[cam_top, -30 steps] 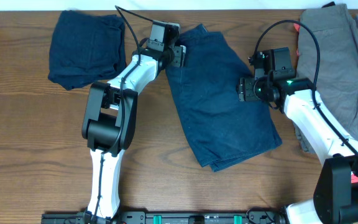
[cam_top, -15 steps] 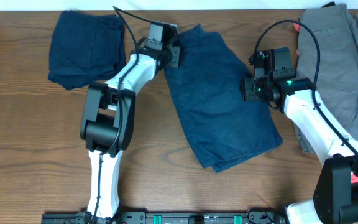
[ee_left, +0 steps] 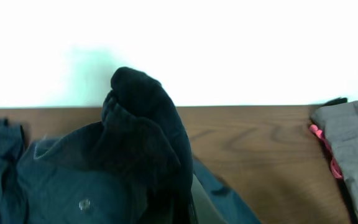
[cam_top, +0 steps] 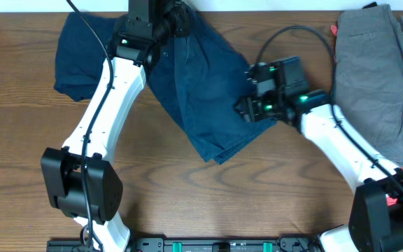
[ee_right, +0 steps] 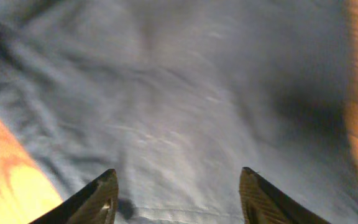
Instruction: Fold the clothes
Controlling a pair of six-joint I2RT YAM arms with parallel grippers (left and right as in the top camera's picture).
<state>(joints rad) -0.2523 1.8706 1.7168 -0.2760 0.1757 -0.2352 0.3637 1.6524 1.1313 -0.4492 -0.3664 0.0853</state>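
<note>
Since the earlier frame the left gripper has swung from beside the navy shorts up to the top centre of the overhead view. It has dragged the waist end with it, so the garment now runs diagonally from top centre down to mid-frame, further left than before. The right gripper has shifted left too and now sits over the shorts' right edge.

A folded navy shorts pile lies at upper left. The left arm crosses its right side and a black cable trails over its top. Grey trousers fill the upper right, well apart from the shorts, with a coral-pink piece peeking out at their left edge. Bare wooden table separates the two groups.

The left arm stretches long from the lower left to the top edge. Its jaws are closed on the shorts, and the left wrist view shows the dark cloth bunched and lifted right in front of the lens, with the fingers hidden behind it. The right arm reaches in from the lower right. Its wrist view shows the fingertips standing apart above flat blue fabric, gripping nothing.
</note>
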